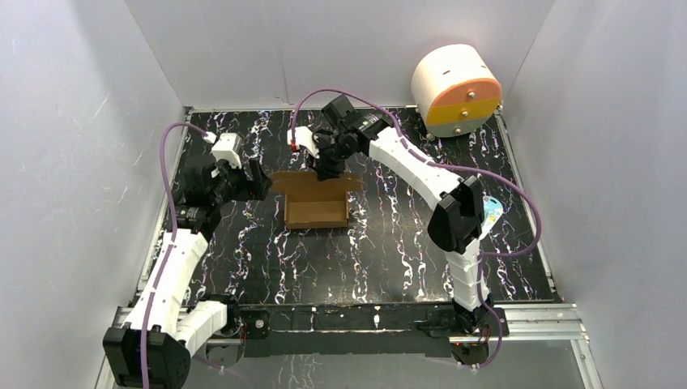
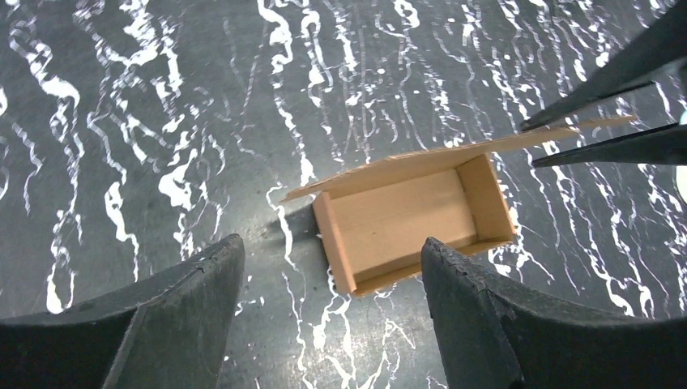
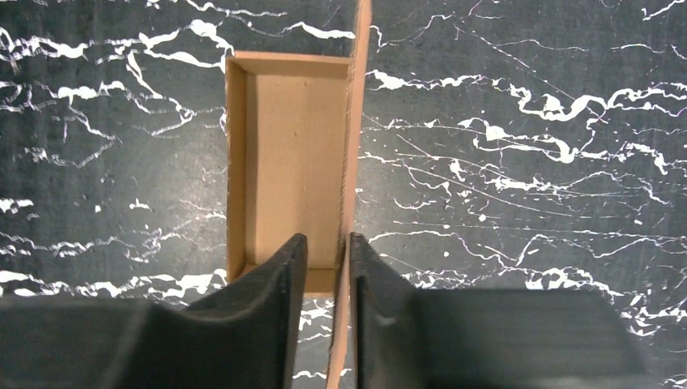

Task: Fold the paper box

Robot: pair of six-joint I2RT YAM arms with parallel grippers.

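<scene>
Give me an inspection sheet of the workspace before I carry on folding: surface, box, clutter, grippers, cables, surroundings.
Surface: black tabletop with white veining, flat.
Job's things: paper box, brown cardboard, an open tray mid-table with the flap on its far side raised.
Clutter: white cylinder with orange-and-yellow face, far right corner, apart from the box; small pale-blue item by the right arm's elbow, too small to identify.
Grippers: left gripper open, empty, left of the box; right gripper straddles the raised flap, fingers close together, clamping unclear.
Cables: purple cable on each arm, looping free, neither across the box.
Surroundings: white walls on three sides; metal rail at the near edge.
</scene>
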